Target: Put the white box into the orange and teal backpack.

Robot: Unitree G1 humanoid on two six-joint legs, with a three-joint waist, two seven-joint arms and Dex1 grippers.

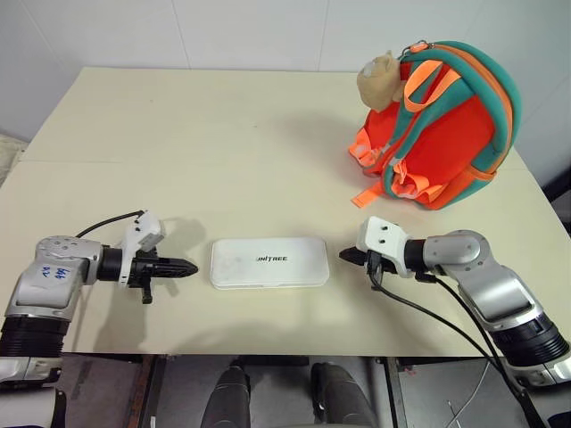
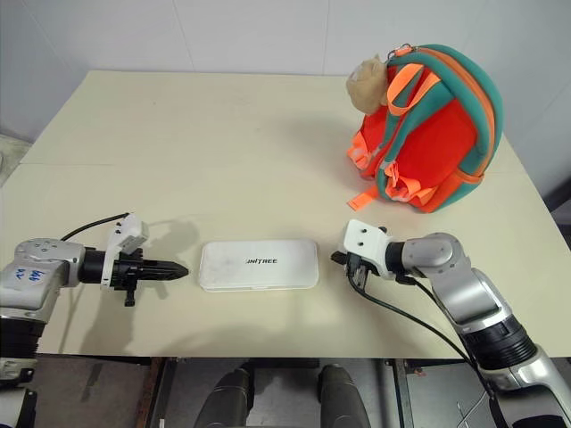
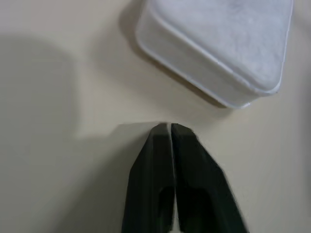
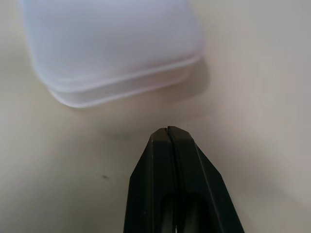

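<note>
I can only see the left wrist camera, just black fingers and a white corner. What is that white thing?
Observer: A flat white box with dark lettering, lying on the table.
Child: Is the other hand near it?
Observer: Yes, the right gripper points at its opposite end, apart from it.
Child: Where's the bag?
Observer: The orange and teal backpack stands at the table's far right, past the box.

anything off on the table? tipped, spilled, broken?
Nothing stands out. The white box lies flat and square near the table's front edge, looking intact, between the left gripper and right gripper, neither touching it. The orange and teal backpack sits upright at the far right.
</note>
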